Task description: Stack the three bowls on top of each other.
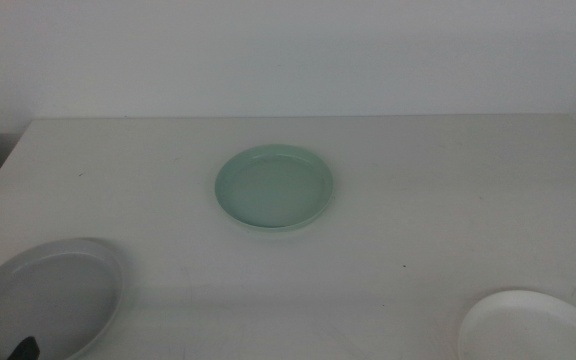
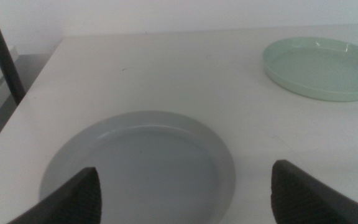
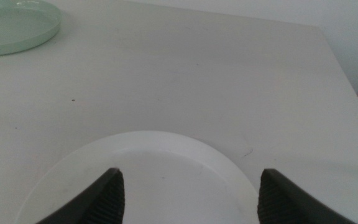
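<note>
Three shallow, round, low-rimmed bowls are seen spread well apart on a pale, matt white tabletop [image 1: 418, 200], none stacked on another. In the middle view, taking the tabletop as a clock face, the mint green glossy bowl [image 1: 274, 188] is set near the centre, slightly toward twelve o'clock; the grey matt bowl [image 1: 46, 298] lies at about eight o'clock, cut by the picture's lower edge; the white bowl [image 1: 530, 326] lies at about four o'clock, likewise only partly shown. Each bowl rests flat and upright on the tabletop, and nothing can be seen inside any of them: only bare, smooth inner surfaces are shown. A small dark tip of the left pincer [image 1: 23, 350] is seen over the near part of the grey bowl at the lower edge of the middle view. In the left wrist view the left pincer [image 2: 185, 199] is shown with its two dark jaws spread wide, nothing held between them, hanging above the near rim of the grey bowl [image 2: 142, 165]; the mint green bowl [image 2: 322, 67] is seen farther off, apart from it, and a dark slanted post [image 2: 2, 53] stands beyond the tabletop's edge. In the right wrist view the right pincer [image 3: 188, 199] is likewise shown with its jaws set wide apart and empty, above the white bowl [image 3: 148, 174], with the mint green bowl [image 3: 14, 26] seen well away across bare tabletop.
</note>
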Action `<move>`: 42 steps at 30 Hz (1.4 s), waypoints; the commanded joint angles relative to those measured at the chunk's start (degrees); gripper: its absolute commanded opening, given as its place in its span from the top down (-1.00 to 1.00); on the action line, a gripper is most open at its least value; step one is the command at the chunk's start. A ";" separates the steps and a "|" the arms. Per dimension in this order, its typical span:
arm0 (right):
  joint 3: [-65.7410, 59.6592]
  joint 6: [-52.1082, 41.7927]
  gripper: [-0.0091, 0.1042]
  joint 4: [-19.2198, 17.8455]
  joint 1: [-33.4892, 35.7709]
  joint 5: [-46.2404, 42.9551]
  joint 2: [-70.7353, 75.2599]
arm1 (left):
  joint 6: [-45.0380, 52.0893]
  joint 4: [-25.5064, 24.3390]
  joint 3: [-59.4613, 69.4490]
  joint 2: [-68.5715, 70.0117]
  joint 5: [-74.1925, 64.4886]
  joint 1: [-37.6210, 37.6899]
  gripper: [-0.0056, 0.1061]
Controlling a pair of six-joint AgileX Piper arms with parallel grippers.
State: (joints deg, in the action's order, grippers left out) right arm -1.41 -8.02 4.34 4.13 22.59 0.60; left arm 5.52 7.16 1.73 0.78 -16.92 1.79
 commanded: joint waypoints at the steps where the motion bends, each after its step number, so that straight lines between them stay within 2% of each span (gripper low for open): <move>1: 0.14 -0.23 -0.13 -0.58 -0.43 -4.25 1.52 | -0.40 0.65 -0.54 0.78 5.61 -0.08 -0.98; 7: 0.14 -0.23 -0.13 -0.58 -0.43 -4.25 1.52 | -1.71 0.75 -3.68 0.78 5.25 -0.08 -0.98; 14: 0.14 -0.23 -0.13 -0.58 -0.43 -4.25 1.52 | -1.71 0.68 -16.04 -3.05 -1.67 -0.08 -0.98; 30: 0.14 -0.23 -0.13 -0.58 -0.43 -4.25 1.52 | -2.86 0.49 -55.75 -31.52 -32.44 -0.08 -0.98; 34: 0.14 -0.23 -0.13 -0.58 -0.43 -4.25 1.52 | -2.86 0.50 -59.85 -37.33 -35.79 -0.08 -0.98; 42: 0.14 -0.23 -0.13 -0.58 -0.43 -4.25 1.52 | -2.91 0.51 -59.77 -44.52 -35.13 -0.08 -0.98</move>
State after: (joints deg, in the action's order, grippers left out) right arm -1.41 -8.02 4.34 4.13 22.59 0.60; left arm 3.42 7.16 -56.15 -42.18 -55.78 1.79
